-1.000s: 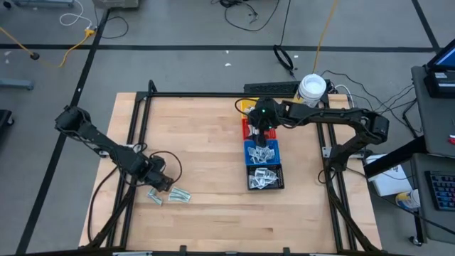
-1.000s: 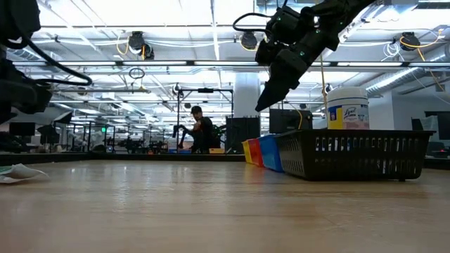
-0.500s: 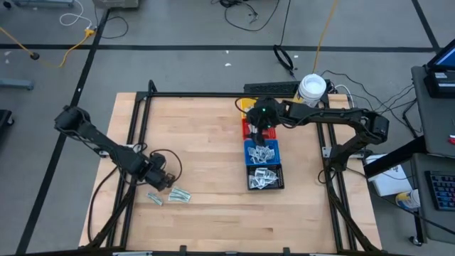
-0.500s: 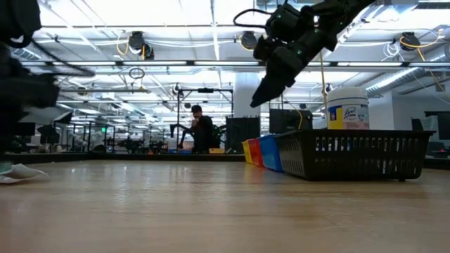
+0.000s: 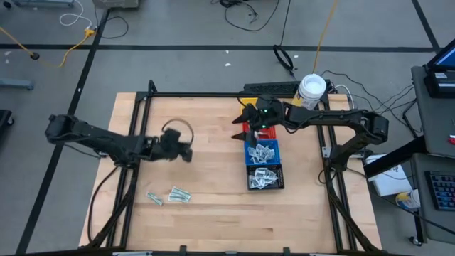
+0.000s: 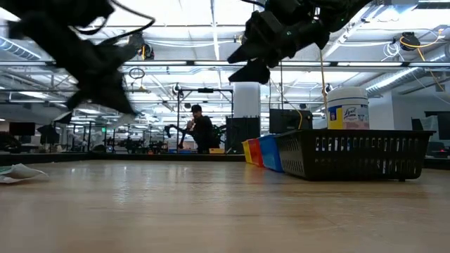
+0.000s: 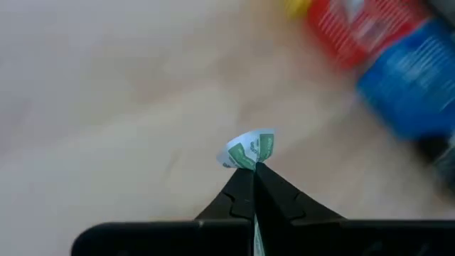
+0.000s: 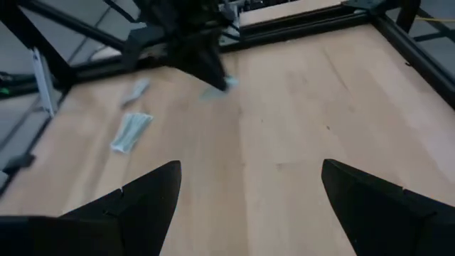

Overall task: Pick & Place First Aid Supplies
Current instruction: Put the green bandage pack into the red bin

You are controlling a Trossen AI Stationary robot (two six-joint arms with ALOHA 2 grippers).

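Legible text on the white tub: "Lysol".

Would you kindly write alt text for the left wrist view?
The left gripper, shut, pinches a small green-and-white packet above the wooden table. Blurred red and blue bins lie beyond it.

A grey floor (image 5: 178, 67) crossed by dark tape lines and loose cables (image 5: 245, 13) surrounds the wooden table (image 5: 213, 178). Beyond it, bright ceiling lights (image 6: 190, 14), a white column (image 6: 246, 105), and a person (image 6: 200, 130) among distant workstations.
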